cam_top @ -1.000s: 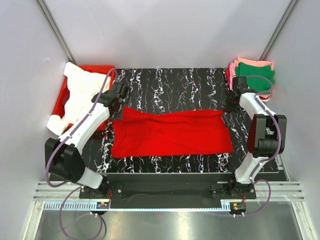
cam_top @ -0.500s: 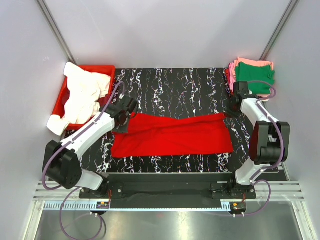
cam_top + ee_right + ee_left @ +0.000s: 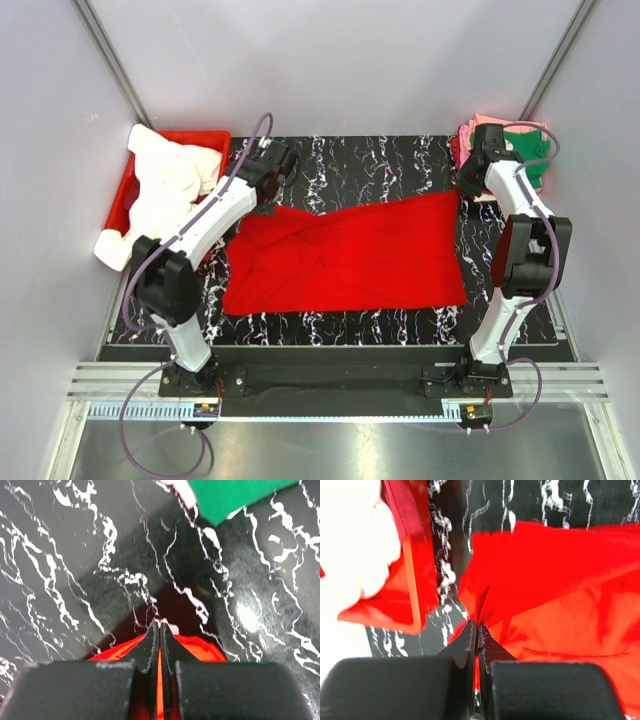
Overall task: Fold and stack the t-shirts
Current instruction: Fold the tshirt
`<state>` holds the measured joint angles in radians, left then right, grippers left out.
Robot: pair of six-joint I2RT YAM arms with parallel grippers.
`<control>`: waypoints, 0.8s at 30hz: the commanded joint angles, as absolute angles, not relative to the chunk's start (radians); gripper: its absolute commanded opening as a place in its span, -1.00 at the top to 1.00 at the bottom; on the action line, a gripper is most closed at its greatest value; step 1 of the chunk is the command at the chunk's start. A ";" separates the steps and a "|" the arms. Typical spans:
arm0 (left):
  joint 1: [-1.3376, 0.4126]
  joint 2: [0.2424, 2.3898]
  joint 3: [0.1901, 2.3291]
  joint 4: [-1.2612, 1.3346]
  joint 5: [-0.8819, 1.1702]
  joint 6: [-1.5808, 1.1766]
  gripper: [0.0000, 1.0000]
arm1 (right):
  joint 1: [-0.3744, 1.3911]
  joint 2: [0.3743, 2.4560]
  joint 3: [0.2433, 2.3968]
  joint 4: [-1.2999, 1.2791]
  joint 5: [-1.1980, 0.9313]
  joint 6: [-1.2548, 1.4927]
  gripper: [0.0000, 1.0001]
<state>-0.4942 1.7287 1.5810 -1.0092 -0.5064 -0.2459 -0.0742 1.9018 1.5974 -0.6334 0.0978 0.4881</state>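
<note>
A bright red t-shirt (image 3: 345,255) lies spread on the black marbled table (image 3: 350,160). My left gripper (image 3: 268,190) is shut on its far left edge, and the pinched cloth (image 3: 530,580) shows in the left wrist view. My right gripper (image 3: 462,190) is shut on its far right corner, with red cloth (image 3: 200,647) between the jaws. Both far corners are lifted and pulled toward the back. Folded green (image 3: 530,150) and pink (image 3: 478,125) t-shirts sit stacked at the back right; the green one also shows in the right wrist view (image 3: 230,495). White and cream t-shirts (image 3: 165,190) lie heaped in the bin.
A rigid red plastic bin (image 3: 205,138) stands at the back left, close to my left gripper; its corner shows in the left wrist view (image 3: 415,575). Grey walls enclose the table on three sides.
Both grippers have moved toward the back of the table, drawing the red t-shirt's far edge with them. The shirt looks only a little deeper from front to back than before.
</note>
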 commanded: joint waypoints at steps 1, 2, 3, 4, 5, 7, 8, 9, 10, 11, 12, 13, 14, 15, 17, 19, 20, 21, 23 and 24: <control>-0.488 1.787 1.698 -1.025 -0.598 -0.187 1.00 | -0.094 1.927 1.666 -0.670 0.137 0.486 1.00; -0.486 1.798 1.712 -1.016 -0.609 -0.178 1.00 | -0.094 1.930 1.664 -0.669 0.137 0.488 1.00; -0.485 1.816 1.747 -1.015 -0.607 -0.170 1.00 | -0.094 1.928 1.660 -0.666 0.132 0.489 1.00; -0.485 1.827 1.765 -1.023 -0.603 -0.166 1.00 | -0.094 1.925 1.645 -0.657 0.126 0.488 1.00; -0.485 1.835 1.785 -1.047 -0.607 -0.167 1.00 | -0.094 1.922 1.635 -0.652 0.120 0.489 1.00; -0.486 1.838 1.790 -1.072 -0.601 -0.173 1.00 | -0.094 1.911 1.603 -0.641 0.115 0.489 1.00; -0.486 1.832 1.775 -1.078 -0.597 -0.175 1.00 | -0.094 1.907 1.592 -0.637 0.118 0.489 1.00; -0.486 1.804 1.755 -1.077 -0.598 -0.178 1.00 | -0.094 1.902 1.582 -0.635 0.123 0.489 1.00; -0.486 1.786 1.694 -1.072 -0.604 -0.179 1.00 | -0.095 1.890 1.560 -0.631 0.124 0.488 1.00; -0.486 1.769 1.669 -1.065 -0.610 -0.181 1.00 | -0.095 1.882 1.548 -0.627 0.124 0.486 1.00; -0.486 1.732 1.639 -1.065 -0.614 -0.184 1.00 | -0.095 1.872 1.516 -0.617 0.121 0.488 1.00; -0.486 1.714 1.588 -1.063 -0.617 -0.189 1.00 | -0.095 1.852 1.500 -0.614 0.121 0.492 1.00; -0.486 1.677 1.560 -1.065 -0.615 -0.193 1.00 | -0.095 1.841 1.480 -0.608 0.121 0.492 1.00; -0.486 1.657 1.537 -1.065 -0.614 -0.199 1.00 | -0.095 1.832 1.445 -0.601 0.123 0.494 1.00; -0.486 1.600 1.465 -1.063 -0.598 -0.215 1.00 | -0.095 1.807 1.416 -0.594 0.138 0.494 1.00; -0.489 1.568 1.419 -1.062 -0.589 -0.233 1.00 | -0.100 1.783 1.372 -0.584 0.143 0.497 1.00; -0.491 1.556 1.379 -1.060 -0.584 -0.238 1.00 | -0.101 1.775 1.356 -0.581 0.150 0.500 1.00; -0.494 1.533 1.356 -1.058 -0.584 -0.242 1.00 | -0.103 1.758 1.329 -0.578 0.150 0.502 1.00; -0.500 1.508 1.322 -1.054 -0.577 -0.255 1.00 | -0.109 1.743 1.302 -0.574 0.167 0.509 1.00; -0.503 1.502 1.292 -1.054 -0.572 -0.259 1.00 | -0.112 1.737 1.277 -0.566 0.166 0.511 1.00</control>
<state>-0.4953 1.5532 1.3418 -1.0660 -0.5648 -0.2295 -0.0952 1.8088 1.3125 -0.6128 0.1158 0.4961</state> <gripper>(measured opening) 0.012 0.012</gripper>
